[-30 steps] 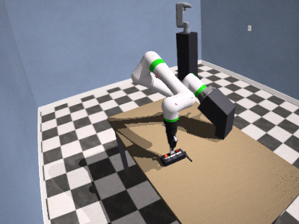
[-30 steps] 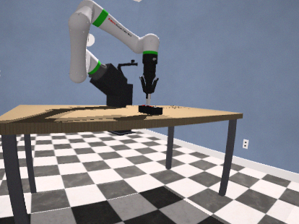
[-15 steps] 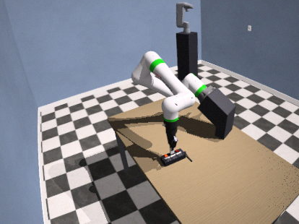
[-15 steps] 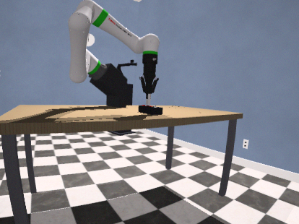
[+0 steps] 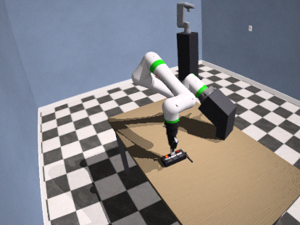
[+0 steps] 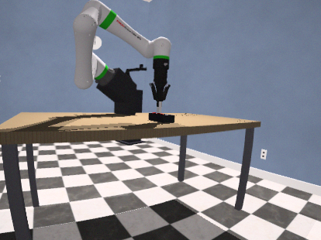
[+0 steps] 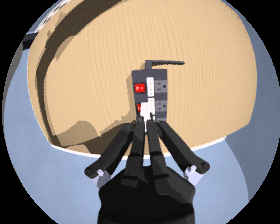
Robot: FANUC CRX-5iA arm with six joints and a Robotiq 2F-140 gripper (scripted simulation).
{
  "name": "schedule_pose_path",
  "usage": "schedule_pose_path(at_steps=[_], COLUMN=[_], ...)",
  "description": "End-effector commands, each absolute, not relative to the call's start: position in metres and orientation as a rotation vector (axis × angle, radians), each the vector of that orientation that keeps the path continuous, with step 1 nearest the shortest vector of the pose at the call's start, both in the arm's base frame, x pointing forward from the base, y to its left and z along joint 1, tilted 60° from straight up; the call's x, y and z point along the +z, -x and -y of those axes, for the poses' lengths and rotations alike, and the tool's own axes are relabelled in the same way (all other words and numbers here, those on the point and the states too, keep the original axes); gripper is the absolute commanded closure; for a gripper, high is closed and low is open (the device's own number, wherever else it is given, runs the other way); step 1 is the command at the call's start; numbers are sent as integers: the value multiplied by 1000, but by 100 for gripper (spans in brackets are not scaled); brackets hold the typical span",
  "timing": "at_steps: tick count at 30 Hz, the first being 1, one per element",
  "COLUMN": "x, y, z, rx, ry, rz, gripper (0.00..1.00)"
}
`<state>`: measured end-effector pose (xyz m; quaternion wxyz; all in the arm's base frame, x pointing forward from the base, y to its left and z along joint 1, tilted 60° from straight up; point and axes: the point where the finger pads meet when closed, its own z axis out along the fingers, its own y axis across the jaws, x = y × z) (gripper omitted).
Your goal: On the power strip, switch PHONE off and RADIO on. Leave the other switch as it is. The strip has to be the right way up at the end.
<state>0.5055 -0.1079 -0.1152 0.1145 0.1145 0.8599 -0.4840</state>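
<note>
Fingers of the black two-finger end effector [image 5: 174,152] stand closed on a small white piece that sticks out past their tips, pointing straight down at the black rectangular power strip [image 5: 175,158]. The strip lies flat, face up, on the tan wooden table [image 5: 232,173], near the table's left edge in the top view and well apart from the far right edge. In the wrist view the closed fingertips sit over the middle of the strip [image 7: 151,95], at its row of switches; a red-lit switch [image 7: 139,87] shows just beyond the tips and a second red patch just beside them. Whether the tips touch the strip I cannot tell. A thin dark cord stub [image 7: 168,63] sticks out from the strip's far end.

In the exterior view the end effector [image 6: 158,108] hangs upright above the strip [image 6: 161,117], with the white arm with green bands [image 6: 128,32] arching over from the dark base block [image 6: 122,91] behind it. Bare table spreads wide to the right of the strip in the top view; on the left, little table lies between the strip and the edge, with the checkered floor [image 5: 80,173] below
</note>
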Motion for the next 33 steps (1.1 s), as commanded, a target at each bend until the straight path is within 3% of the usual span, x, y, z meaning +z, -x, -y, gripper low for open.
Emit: schedule_pose_path(at_steps=[1, 33], x=[-116, -116], y=[-506, -506], z=[109, 109], rx=[-1418, -1418], ry=[-335, -335], rz=[-2521, -2521], gripper=[100, 100])
